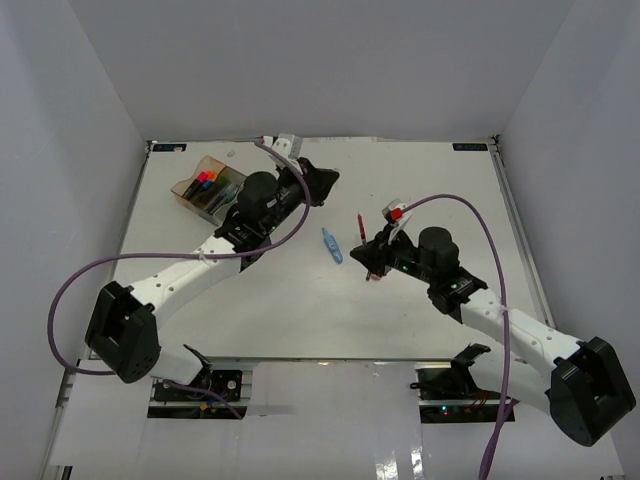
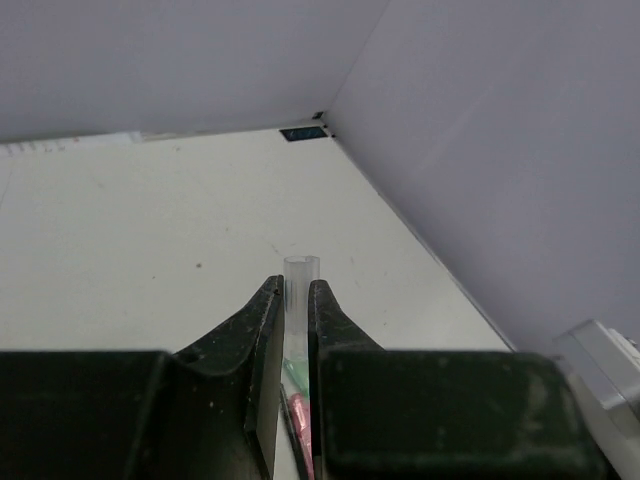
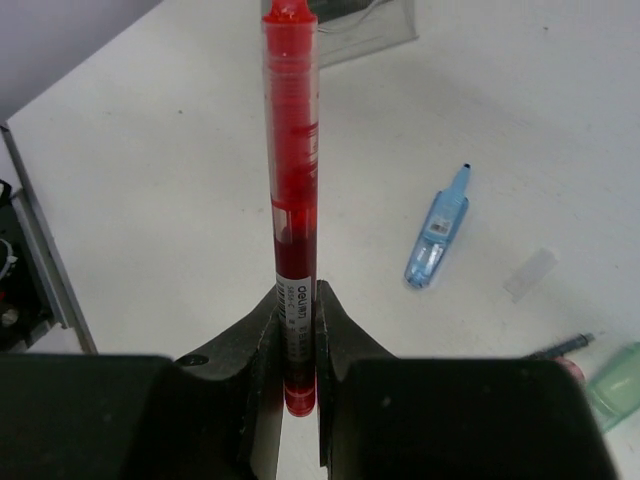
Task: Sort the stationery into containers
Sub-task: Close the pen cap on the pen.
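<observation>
My right gripper [image 3: 297,295] is shut on a red pen [image 3: 290,150], which sticks straight out past the fingertips. From above, that gripper [image 1: 368,258] hovers at mid-table with the red pen [image 1: 360,226] pointing away. My left gripper [image 2: 297,287] is shut on a clear tube [image 2: 300,268]; green and pink bits show lower between the jaws. It [image 1: 325,180] is near the table's far middle. The containers [image 1: 190,188] stand far left with several markers [image 1: 205,181] inside. A blue pen-like piece [image 1: 331,245] lies on the table between the arms.
In the right wrist view a clear cap [image 3: 530,275], a thin pen [image 3: 562,347] and a mint marker [image 3: 615,385] lie right of the blue piece [image 3: 437,228]. White walls close the table at the back and sides.
</observation>
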